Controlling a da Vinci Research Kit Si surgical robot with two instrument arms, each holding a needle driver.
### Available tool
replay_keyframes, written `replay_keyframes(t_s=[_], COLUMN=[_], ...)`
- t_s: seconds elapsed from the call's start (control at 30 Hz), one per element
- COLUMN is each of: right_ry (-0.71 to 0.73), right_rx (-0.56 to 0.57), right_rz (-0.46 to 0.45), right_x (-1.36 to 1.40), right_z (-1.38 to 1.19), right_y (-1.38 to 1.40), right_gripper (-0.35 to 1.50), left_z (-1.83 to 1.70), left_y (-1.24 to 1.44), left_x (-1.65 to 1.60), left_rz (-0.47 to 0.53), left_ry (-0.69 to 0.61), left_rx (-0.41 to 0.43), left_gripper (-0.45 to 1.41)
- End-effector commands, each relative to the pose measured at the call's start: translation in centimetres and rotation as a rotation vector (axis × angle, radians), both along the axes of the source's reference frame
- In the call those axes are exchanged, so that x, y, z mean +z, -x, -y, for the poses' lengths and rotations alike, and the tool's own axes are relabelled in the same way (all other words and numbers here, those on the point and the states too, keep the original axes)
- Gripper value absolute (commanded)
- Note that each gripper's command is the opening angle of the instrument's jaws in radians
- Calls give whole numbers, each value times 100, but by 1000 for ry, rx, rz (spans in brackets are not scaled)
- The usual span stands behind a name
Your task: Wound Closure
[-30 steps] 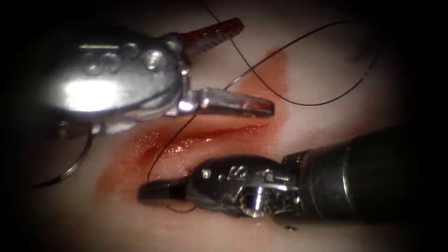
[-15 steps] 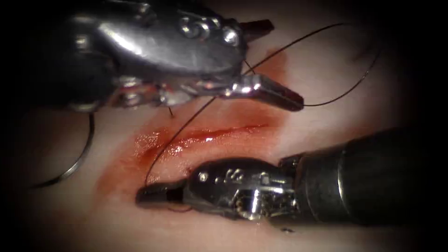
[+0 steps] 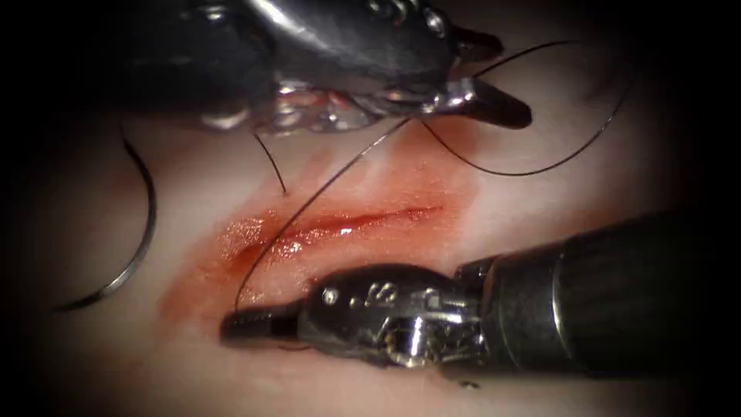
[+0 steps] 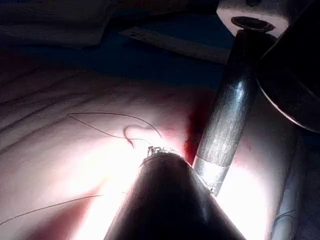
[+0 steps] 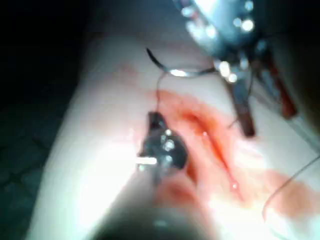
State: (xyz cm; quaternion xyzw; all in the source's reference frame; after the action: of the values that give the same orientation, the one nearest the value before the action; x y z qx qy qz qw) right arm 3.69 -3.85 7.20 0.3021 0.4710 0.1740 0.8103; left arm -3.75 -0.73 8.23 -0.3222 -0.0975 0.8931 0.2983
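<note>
The thin dark thread (image 3: 278, 232) is clamped by the right hand (image 3: 243, 324); the left hand (image 3: 494, 77), spread, holds nothing; the curved steel needle (image 3: 139, 247) lies free on the pale tissue (image 3: 193, 177), left of the cut.

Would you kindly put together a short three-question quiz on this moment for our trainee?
1. True or false: the left tool grips the needle.
2. What do the right tool's jaws hold? A) the needle B) the thread C) nothing
3. Fill in: in the endoscope view, the needle lies to the ___ of the cut.

Key: 1 false, its jaws are open and the needle lies free on the surface; 2 B; 3 left.
</note>
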Motion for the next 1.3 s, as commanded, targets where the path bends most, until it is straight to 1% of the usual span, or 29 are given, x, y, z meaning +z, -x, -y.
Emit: replay_keyframes(t_s=[0.03,0.07,0.1,0.13,0.17,0.2,0.3,0.37,0.43,0.47,0.5,0.53,0.6,0.67,0.7,0.83,0.87,0.9,0.97,1.0,1.03,1.07,1.1,1.17,1.2,1.23,1.27,1.3], right_ry=[-1,-1,-1,-1,-1,-2,-2,-2,-2,-2,-2,-2,-2,-2,-3,-7,-7,1,4,5,5,3,3,-15,-15,-32,-43,-47], right_rx=[-3,-4,-4,-4,-4,-5,-6,-6,-6,-6,-6,-7,-8,-8,-11,-17,-16,0,14,22,22,16,16,3,3,-6,-1,1], right_rz=[-2,-3,-3,-3,-3,-3,-4,-4,-4,-4,-4,-5,-2,-2,0,-6,-6,0,-3,-6,-6,-17,-17,-55,-55,-87,-112,-116], right_x=[3,3,3,3,3,2,2,1,1,1,1,1,1,1,1,-2,-4,-9,-12,-14,-14,-15,-15,-22,-22,-28,-37,-40], right_z=[6,6,6,6,6,6,6,6,6,6,6,6,6,6,6,2,0,-6,-11,-15,-15,-17,-17,-21,-21,-26,-33,-36], right_y=[-6,-6,-6,-6,-6,-6,-6,-7,-7,-7,-7,-7,-6,-6,-4,5,9,22,33,47,47,62,62,74,74,79,84,85], right_gripper=[-35,-35,-35,-35,-35,-35,-35,-35,-35,-35,-35,-35,-35,-35,-35,-35,-35,-35,-35,-35,-35,-35,-35,-35,-35,-35,41,68], left_z=[-1,-2,-2,-2,1,3,6,6,6,5,5,4,4,4,4,3,4,6,9,14,14,19,19,21,21,21,22,22], left_y=[4,2,1,1,0,0,0,0,0,0,0,0,-1,-2,-5,-12,-15,-21,-26,-31,-31,-40,-40,-49,-49,-53,-56,-57], left_x=[6,8,10,10,13,15,18,19,19,17,17,15,10,7,-1,-13,-16,-24,-29,-35,-35,-42,-42,-47,-47,-48,-49,-49], left_rz=[0,-5,-16,-16,-37,-46,-57,-58,-58,-57,-57,-55,-54,-59,-62,-28,-20,5,33,78,78,136,136,164,164,178,210,224], left_ry=[3,0,-4,-4,-15,-19,-22,-21,-21,-23,-23,-25,-3,10,30,71,89,126,162,193,193,221,221,227,227,230,234,233], left_rx=[2,8,14,14,31,38,47,47,47,47,47,47,80,91,109,120,125,135,128,117,117,104,104,100,100,99,98,101], left_gripper=[51,64,69,69,79,83,84,78,54,0,0,-45,-45,-45,-45,-45,-45,-45,-45,-45,-45,-45,-45,-45,-45,-45,-45,-45])
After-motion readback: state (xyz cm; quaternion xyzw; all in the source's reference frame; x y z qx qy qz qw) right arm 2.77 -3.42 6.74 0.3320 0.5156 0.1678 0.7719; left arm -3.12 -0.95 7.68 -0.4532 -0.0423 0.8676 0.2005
